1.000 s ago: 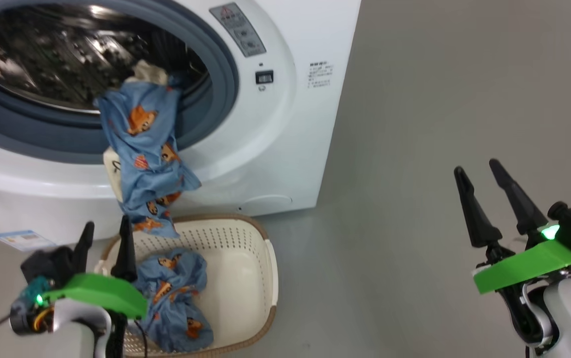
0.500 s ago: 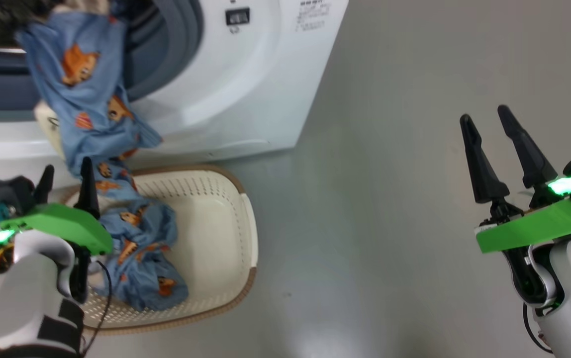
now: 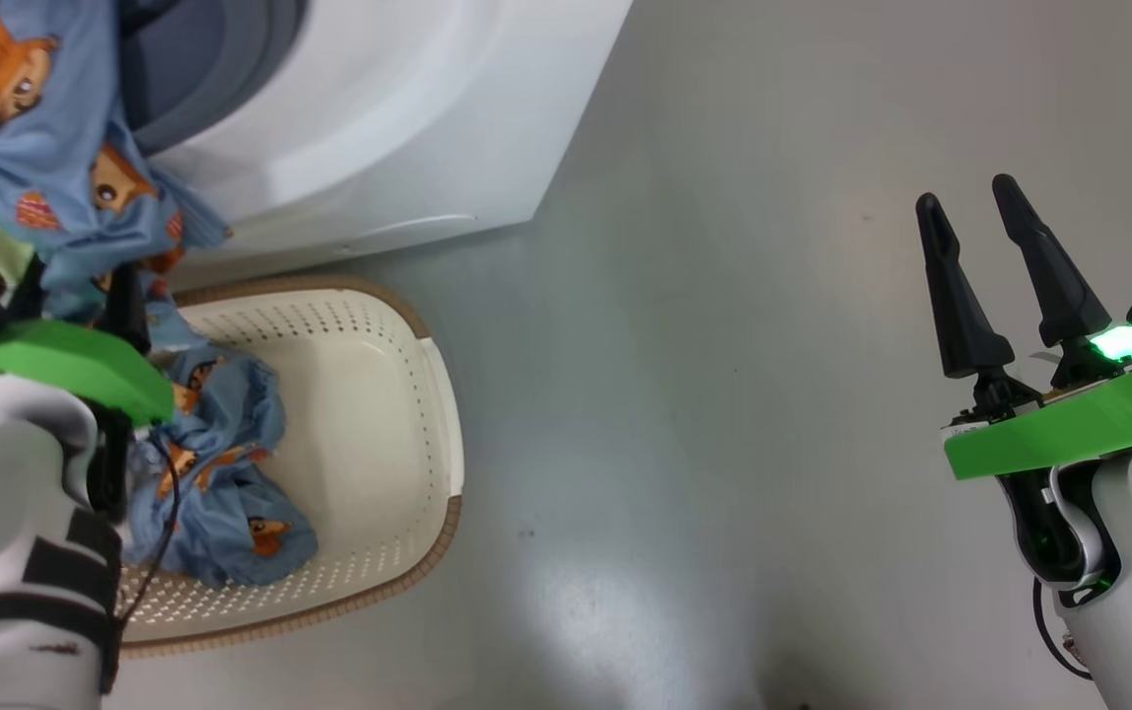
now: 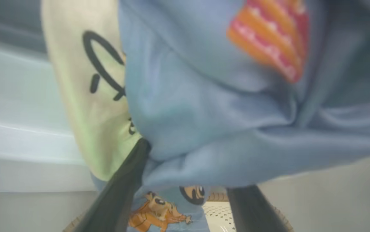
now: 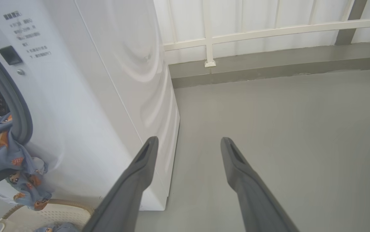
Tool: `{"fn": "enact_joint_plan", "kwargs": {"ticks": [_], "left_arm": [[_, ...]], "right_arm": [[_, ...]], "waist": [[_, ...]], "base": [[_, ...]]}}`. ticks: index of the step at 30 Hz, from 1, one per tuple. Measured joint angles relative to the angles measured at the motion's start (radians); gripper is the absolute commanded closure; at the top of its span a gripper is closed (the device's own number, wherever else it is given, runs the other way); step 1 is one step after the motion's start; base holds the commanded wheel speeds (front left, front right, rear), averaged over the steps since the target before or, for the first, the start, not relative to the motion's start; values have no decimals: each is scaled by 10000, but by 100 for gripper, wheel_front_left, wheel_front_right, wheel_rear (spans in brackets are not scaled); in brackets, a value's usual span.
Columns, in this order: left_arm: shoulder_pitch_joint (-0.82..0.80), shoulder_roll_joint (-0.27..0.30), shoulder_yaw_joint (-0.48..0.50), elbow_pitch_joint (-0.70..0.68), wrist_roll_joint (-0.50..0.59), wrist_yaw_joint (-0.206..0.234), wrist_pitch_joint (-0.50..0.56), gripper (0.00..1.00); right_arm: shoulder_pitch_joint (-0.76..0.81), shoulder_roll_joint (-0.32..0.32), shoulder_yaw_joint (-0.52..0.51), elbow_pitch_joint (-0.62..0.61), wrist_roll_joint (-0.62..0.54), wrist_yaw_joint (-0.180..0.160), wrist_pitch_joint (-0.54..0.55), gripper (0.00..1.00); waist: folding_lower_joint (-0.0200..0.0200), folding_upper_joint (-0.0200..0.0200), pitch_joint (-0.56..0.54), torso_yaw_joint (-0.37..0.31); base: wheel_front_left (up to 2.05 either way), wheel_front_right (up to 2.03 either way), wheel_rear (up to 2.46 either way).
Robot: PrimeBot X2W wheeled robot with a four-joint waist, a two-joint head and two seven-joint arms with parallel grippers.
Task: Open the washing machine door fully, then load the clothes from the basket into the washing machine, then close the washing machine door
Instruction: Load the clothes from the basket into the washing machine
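Note:
One of the clothes, a light blue garment [image 3: 24, 138] with orange animals, hangs out of the washing machine [image 3: 359, 128] opening and down its white front. My left gripper [image 3: 78, 281] stands open at its lower end. In the left wrist view the blue garment [image 4: 210, 106] drapes over my left gripper [image 4: 188, 170], and its fingers [image 4: 120, 193] are spread. A second blue garment [image 3: 211, 473] lies bunched in the cream basket [image 3: 379, 414] on the floor. Over bare floor, my right gripper [image 3: 970, 212] is open and empty. The washing machine door is out of view.
A cream cloth with black marks [image 4: 91, 96] hangs behind the blue garment. Grey floor [image 3: 704, 394] spreads to the right of the basket and machine. The machine's side panel [image 5: 123, 80] is well to the left of my right gripper [image 5: 188, 141]. A white railing [image 5: 268, 32] runs behind.
The head camera has tilted down, so the whole picture has shifted up and left. Both grippers stay open. The left gripper remains at the hanging garment's lower end.

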Motion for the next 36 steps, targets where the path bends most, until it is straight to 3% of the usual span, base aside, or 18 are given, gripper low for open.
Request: {"fn": "enact_joint_plan", "kwargs": {"ticks": [11,12,13,14,24,36], "left_arm": [[-324,-59,203,-326,6,29,-102,0],[-314,-90,215,-366,8,29,-102,27],[-292,-119,207,-410,13,29,-102,89],[-283,-146,182,-443,23,21,-102,100],[27,-351,-453,-857,19,-15,-105,100],[1022,-299,-780,-3685,-349,-17,-123,100]], "right_arm": [[-139,73,8,0,0,0,0,0],[-139,73,10,0,0,0,0,0],[-139,71,10,2,0,0,0,0],[-139,71,12,2,0,0,0,0],[-138,82,65,84,0,0,0,0],[-82,136,48,148,0,0,0,0]], "waist": [[0,0,198,-11],[0,0,185,6],[-1,0,171,23],[-1,0,154,42],[-1,0,-149,238],[-1,0,-591,387]], "base": [[0,0,0],[0,0,0],[0,0,0],[0,0,0],[0,0,0],[0,0,0]]}}
